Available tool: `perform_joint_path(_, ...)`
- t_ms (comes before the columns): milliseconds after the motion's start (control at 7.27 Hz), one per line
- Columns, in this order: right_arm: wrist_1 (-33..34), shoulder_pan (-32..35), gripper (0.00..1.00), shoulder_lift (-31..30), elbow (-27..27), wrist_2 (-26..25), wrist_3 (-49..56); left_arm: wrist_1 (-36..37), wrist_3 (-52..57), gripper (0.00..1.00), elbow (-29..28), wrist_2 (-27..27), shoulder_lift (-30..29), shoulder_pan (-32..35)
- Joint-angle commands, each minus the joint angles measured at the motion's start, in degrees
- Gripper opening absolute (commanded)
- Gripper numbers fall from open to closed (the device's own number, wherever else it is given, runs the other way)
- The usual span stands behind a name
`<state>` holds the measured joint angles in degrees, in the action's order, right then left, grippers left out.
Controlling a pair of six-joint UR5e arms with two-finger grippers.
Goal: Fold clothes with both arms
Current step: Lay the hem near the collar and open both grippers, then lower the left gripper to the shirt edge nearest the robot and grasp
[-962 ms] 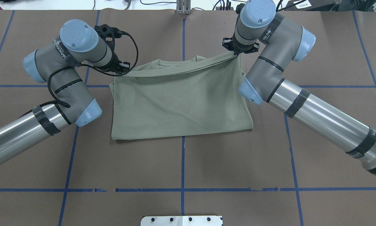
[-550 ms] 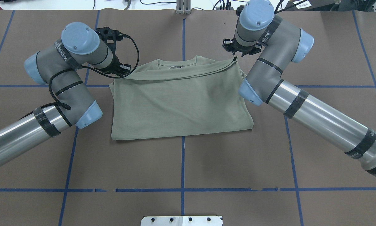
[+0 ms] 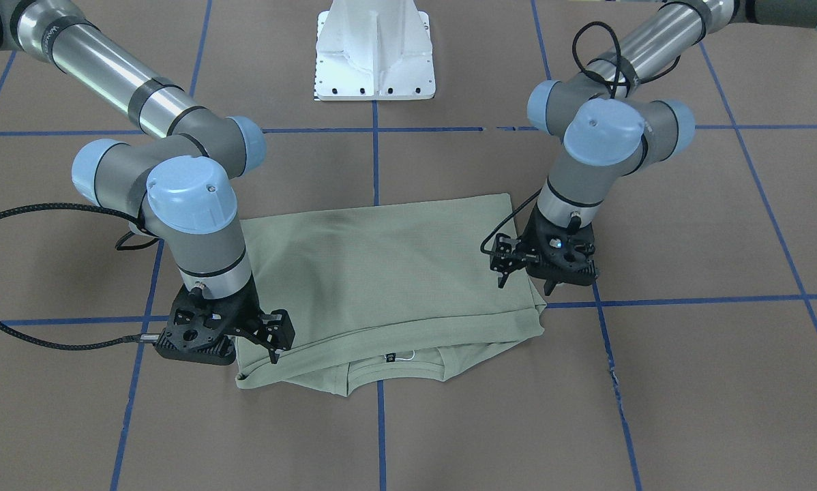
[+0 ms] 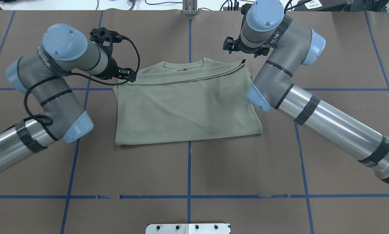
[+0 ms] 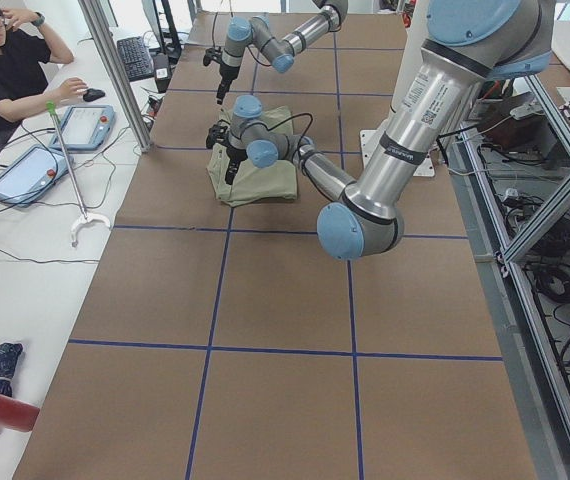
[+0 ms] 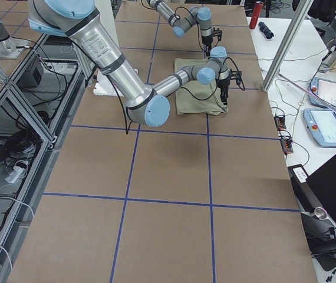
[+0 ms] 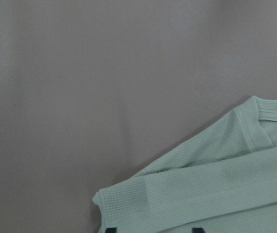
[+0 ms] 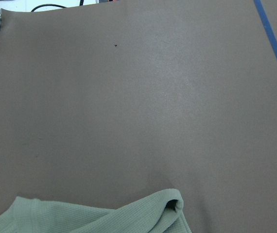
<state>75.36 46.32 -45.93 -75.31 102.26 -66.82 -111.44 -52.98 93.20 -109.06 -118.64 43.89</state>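
The pale sage-green shirt (image 4: 184, 104) lies folded in half on the brown table, its round neck (image 4: 183, 65) with a small black tag on a white loop at the far edge. It also shows in the front view (image 3: 381, 286). My left gripper (image 4: 129, 76) hovers at the shirt's far left corner; in the left wrist view its two fingertips (image 7: 110, 229) stand apart over the fabric (image 7: 216, 194), holding nothing. My right gripper (image 4: 244, 50) is open and empty just beyond the far right corner, with the corner (image 8: 104, 218) at the bottom of its wrist view.
The white pedestal (image 3: 374, 54) stands at the robot's side of the table. Blue tape lines (image 4: 189, 169) cross the brown surface. An operator (image 5: 5, 70) sits beside tablets off the far table edge. Bare table surrounds the shirt.
My right gripper let go of the folded edge's right corner and drew back; the edge dropped flat. My left gripper released the left corner and the left arm swung outward to the left.
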Motion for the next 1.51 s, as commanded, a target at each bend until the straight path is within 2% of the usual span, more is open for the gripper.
perform_joint_path(0,-0.1,-0.1,1.0,-0.3,-0.7,0.0,-0.1,-0.6,-8.9,1.0,11.9,0.2,8.9,-5.4)
perform_joint_path(275,-0.2,-0.2,1.0,-0.5,-0.8,0.0,-0.1,-13.6,-15.0,0.99,10.9,1.4,15.9,-9.8)
perform_joint_path(412,-0.2,-0.2,1.0,-0.6,-0.8,0.0,-0.1,-15.8,-17.0,0.94,10.0,3.8,16.9,-11.0)
perform_joint_path(962,-0.2,-0.4,1.0,-1.4,-2.6,0.0,-0.1,-15.8,-18.6,0.86,6.1,5.0,15.1,-14.3)
perform_joint_path(1100,-0.2,-0.4,1.0,-1.9,-2.8,0.0,-0.1,-15.9,-18.6,0.78,6.1,4.9,15.0,-14.4)
perform_joint_path(1238,-0.2,-0.4,1.0,-1.9,-2.9,0.0,-0.1,-15.9,-18.7,0.54,6.1,4.7,15.0,-14.7)
perform_joint_path(1375,-0.2,-0.4,1.0,-1.9,-2.9,0.0,-0.1,-15.8,-18.7,0.12,6.2,4.6,15.0,-14.7)
